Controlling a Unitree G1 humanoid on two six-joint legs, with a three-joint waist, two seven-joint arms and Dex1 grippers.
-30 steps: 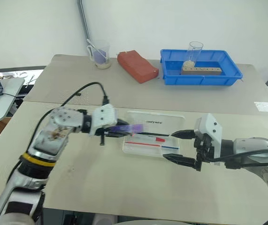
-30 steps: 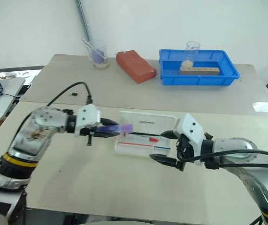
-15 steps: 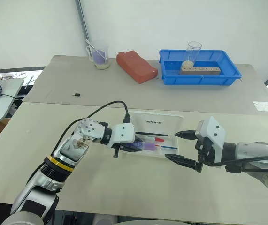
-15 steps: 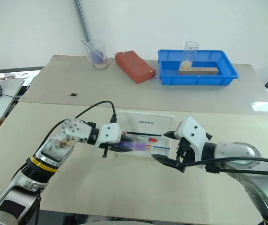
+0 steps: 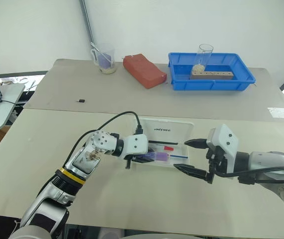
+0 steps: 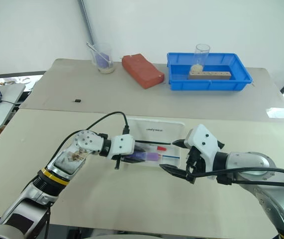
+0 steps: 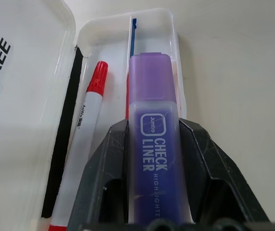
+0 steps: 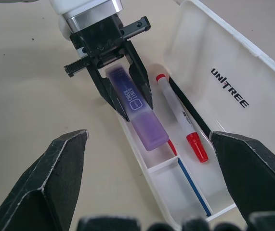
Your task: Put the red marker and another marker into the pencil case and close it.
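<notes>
On the beige table [image 5: 132, 204] the flat translucent white plastic pencil case [image 5: 174, 162] lay open, its hinged lid [image 5: 166, 130] with the small black lettering folded back flat on the far side. The left gripper [image 8: 127, 108] reached over the near tray of the case from its left end, its two black fingers [image 7: 103, 163] closed against the sides of the short, wide lavender-purple highlighter [image 8: 137, 113], which pointed along the length of the case toward the right end. The highlighter was held low over the tray, not yet down in it. Just beside it, on the lid side, the slim white-barrelled marker with the red cap [image 8: 183, 122] lay lengthwise in the tray, apart from the gripper. Near them a thin red stick [image 8: 172, 147] showed from under the highlighter's tip, and a thin blue pen stick [image 8: 193, 187] lay in the small compartment at the right end of the case. The right gripper [image 5: 194, 158] hung just off the right end of the case, its black fingers [image 5: 190, 172] spread wide with nothing between them, touching neither case nor markers. At the far side of the table stood a blue plastic tray [image 5: 212, 79] holding a clear glass [image 5: 204, 56], with a red brick-shaped block [image 5: 145, 69] to its left.
</notes>
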